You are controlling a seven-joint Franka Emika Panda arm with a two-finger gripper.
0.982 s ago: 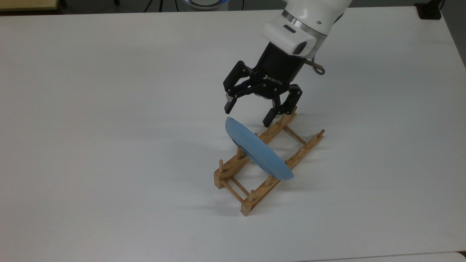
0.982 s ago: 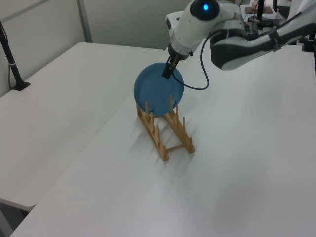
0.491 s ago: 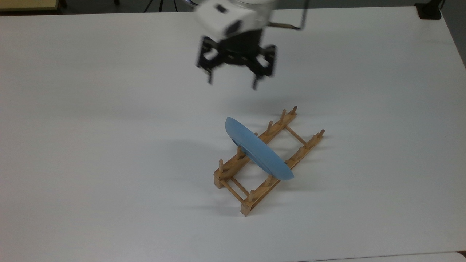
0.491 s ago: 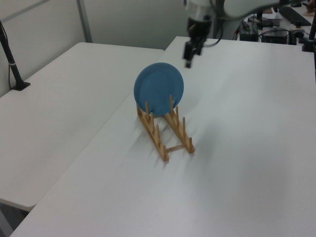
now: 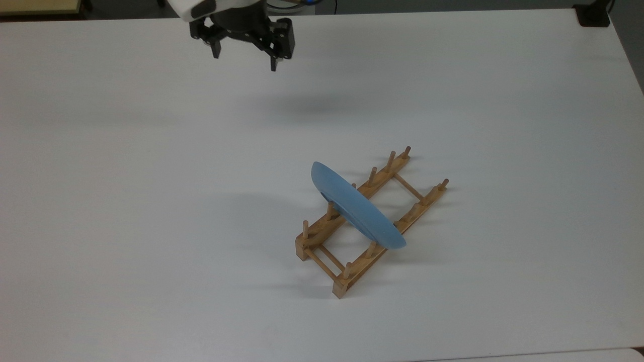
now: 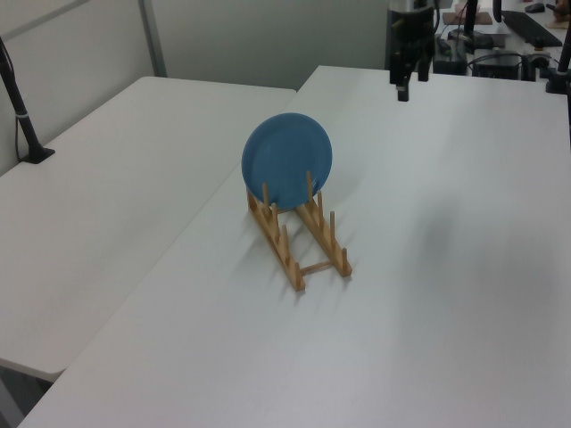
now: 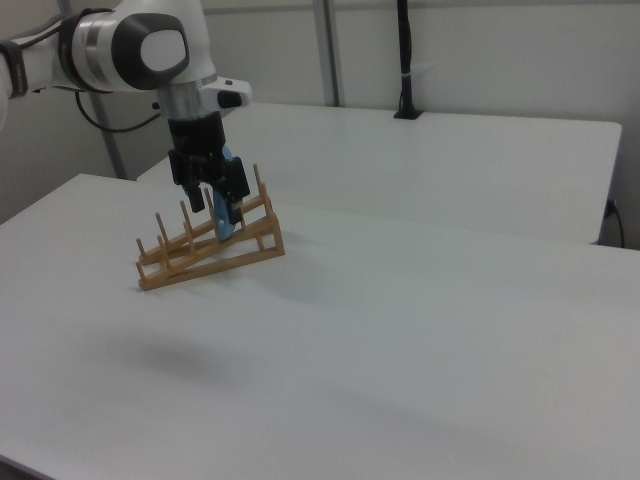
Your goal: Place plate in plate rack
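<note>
Plate (image 5: 355, 207) stands on its edge in the plate rack (image 5: 370, 223). It sits between the pegs, near the middle of the rack, and it leans a little. In the left view the plate (image 6: 287, 160) shows its round blue face, with two pegs of the rack (image 6: 299, 236) standing up in front of it. The rack is light-brown wood, with two long rails and thin bars joining them. It rests on the white counter (image 5: 151, 201).

The end effector (image 5: 244, 48) is up high and well apart from the plate. In the top view it hangs near the far edge of the counter, and the plate and rack are far from it, toward the top view's lower right. Its two black fingers (image 5: 274, 59) point down and stand wide apart. Nothing is held between them. Its shadow lies on the bare counter below it.

In the left view the end effector (image 6: 404, 78) is far back over the counter, and the plate is nearer the camera, toward the left view's left. In the right view the end effector (image 7: 212, 190) hangs in front of the rack (image 7: 210, 248), and a small bit of the blue plate (image 7: 228, 222) peeks out beside it. A white arm (image 7: 140, 45) holds it up from above.
</note>
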